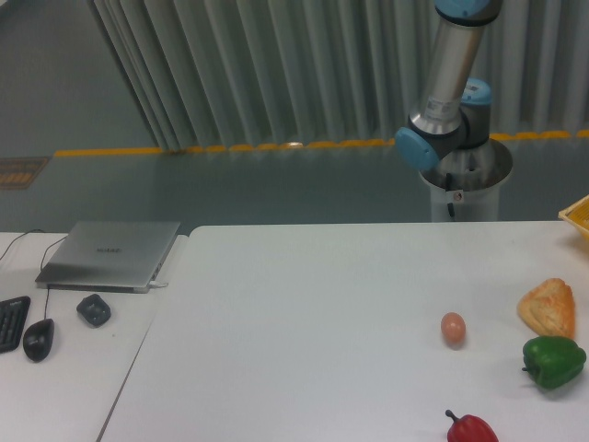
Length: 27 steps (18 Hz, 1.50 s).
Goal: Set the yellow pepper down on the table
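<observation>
Yellow pepper: I cannot find it anywhere in my view, so I can say nothing of its look; I judge it is either up with the arm, out of frame, or off to the right.

Going left to right: a keyboard edge (pixel 9 322), a black mouse (pixel 38 339) and a closed grey laptop (pixel 110 254) sit on the side desk, clear of the work area. The white surface (pixel 304 322) carries a brown egg (pixel 453 329), a red pepper (pixel 471 429) at the bottom edge, a pastry (pixel 548 308) and a green pepper (pixel 553 361) right against it, the others loosely spread apart, presumably for easy picking. A yellow bin corner (pixel 577 217) shows far right.

The arm (pixel 451 83) rises out of frame, so the pincer is unseen and I cannot tell its state.
</observation>
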Motion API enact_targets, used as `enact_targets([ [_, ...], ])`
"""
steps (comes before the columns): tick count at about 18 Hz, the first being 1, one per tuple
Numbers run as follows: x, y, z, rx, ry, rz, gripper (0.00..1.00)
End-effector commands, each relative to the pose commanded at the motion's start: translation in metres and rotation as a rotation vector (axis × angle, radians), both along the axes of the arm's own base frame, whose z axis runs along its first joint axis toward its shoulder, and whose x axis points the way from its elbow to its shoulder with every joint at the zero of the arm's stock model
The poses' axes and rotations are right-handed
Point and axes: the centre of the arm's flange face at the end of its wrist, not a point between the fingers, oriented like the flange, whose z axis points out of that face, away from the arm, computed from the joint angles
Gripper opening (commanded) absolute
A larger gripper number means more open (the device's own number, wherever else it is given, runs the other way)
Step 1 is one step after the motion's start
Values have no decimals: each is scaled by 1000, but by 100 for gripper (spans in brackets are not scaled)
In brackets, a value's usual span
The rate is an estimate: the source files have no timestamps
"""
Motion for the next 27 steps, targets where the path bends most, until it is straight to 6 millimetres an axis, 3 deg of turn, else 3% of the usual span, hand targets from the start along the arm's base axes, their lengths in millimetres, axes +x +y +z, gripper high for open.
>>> enact_targets([
  [3,-10,-26,-9,14,-7,80,100],
  [6,-17,-23,-23,105,-11,195,100],
  [9,-20,-19,-30,137,-9,214,100],
  [13,-29,-14,-55,162,-34,257,100],
  [18,-47,-12,-64,165,-15,249,100],
  [27,-50,-4,-74,165,-17,245,100],
])
